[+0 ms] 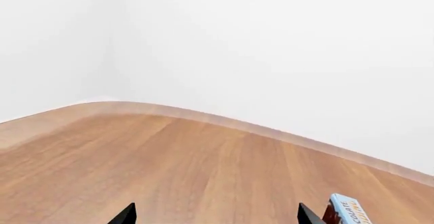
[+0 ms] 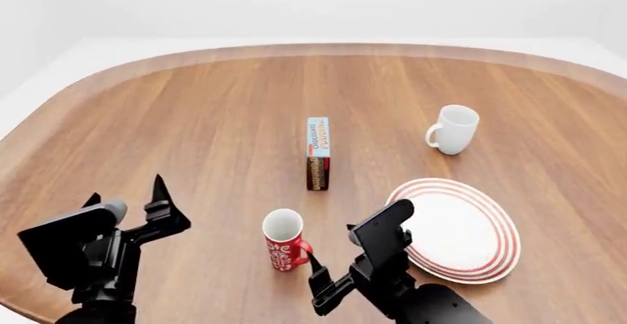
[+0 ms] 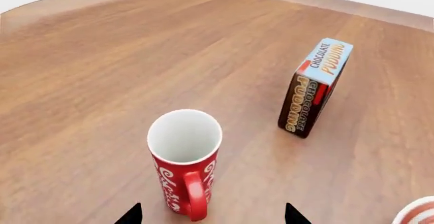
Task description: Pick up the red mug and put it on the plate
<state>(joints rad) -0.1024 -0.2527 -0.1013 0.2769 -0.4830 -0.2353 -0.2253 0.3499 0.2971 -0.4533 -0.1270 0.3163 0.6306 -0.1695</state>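
The red mug [image 2: 285,242] stands upright on the wooden table, near the front, white inside, its handle turned toward my right gripper. In the right wrist view the red mug [image 3: 183,163] sits just ahead of the open right gripper [image 3: 211,217], its handle in line with the gap between the fingertips. In the head view the right gripper [image 2: 333,269] is just right of the mug, not touching it. The plate [image 2: 460,228], white with red rings, lies to the right of the right arm. My left gripper [image 2: 125,192] is open and empty at the front left; the left wrist view [image 1: 217,216] shows bare table ahead of it and part of the chocolate pudding box at the lower right.
A chocolate pudding box [image 2: 318,153] stands on edge at mid-table, also seen in the right wrist view [image 3: 313,89] and the left wrist view [image 1: 347,211]. A plain white mug [image 2: 453,129] stands behind the plate. The table's curved far edge [image 1: 203,116] meets white walls.
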